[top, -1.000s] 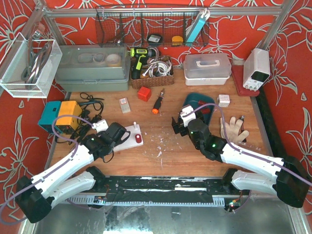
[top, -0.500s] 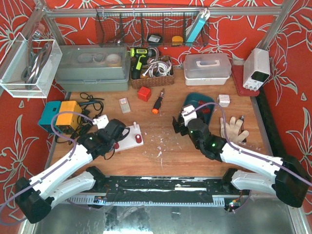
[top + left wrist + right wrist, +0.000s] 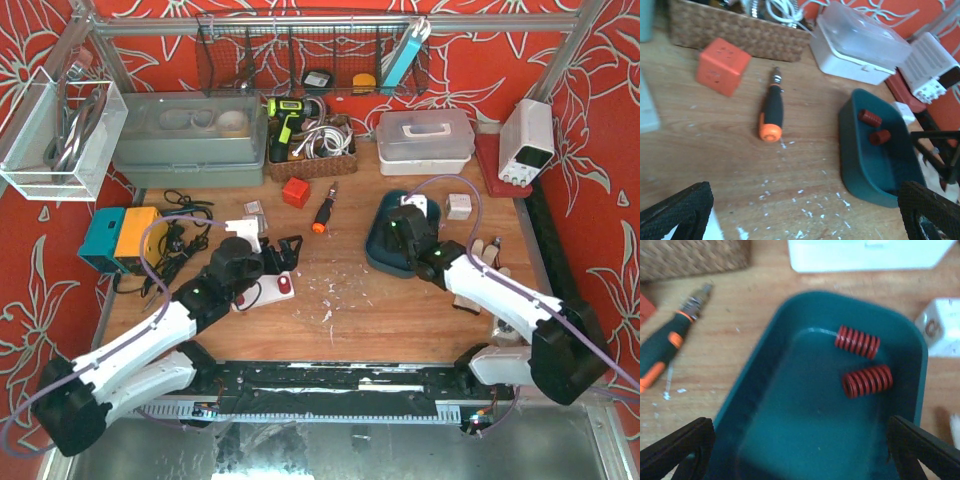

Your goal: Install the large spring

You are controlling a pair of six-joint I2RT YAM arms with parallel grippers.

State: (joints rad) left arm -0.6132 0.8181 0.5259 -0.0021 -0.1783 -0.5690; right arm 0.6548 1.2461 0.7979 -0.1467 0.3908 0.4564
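Note:
Two red springs (image 3: 857,341) (image 3: 867,380) lie side by side in the teal tray (image 3: 765,405); which is the large spring I cannot tell. My right gripper (image 3: 800,452) hangs open over the tray's near half, short of the springs, nothing between its fingers. The top view has it over the tray (image 3: 381,256). A third red spring (image 3: 285,288) stands on the white base plate (image 3: 268,294). My left gripper (image 3: 285,252) is open high over the wood just behind that plate, holding nothing. In the left wrist view the open left gripper (image 3: 802,215) faces bare wood and the tray (image 3: 860,160).
An orange-and-black screwdriver (image 3: 322,212) and an orange cube (image 3: 295,192) lie behind the plate. A wicker basket (image 3: 312,150) and a white lidded box (image 3: 425,135) stand at the back. A small white cube (image 3: 459,206) and a glove (image 3: 482,268) sit right of the tray.
My left gripper has opened wide and shifted right and back from the base plate. My right arm has swung back over the teal tray, still open.

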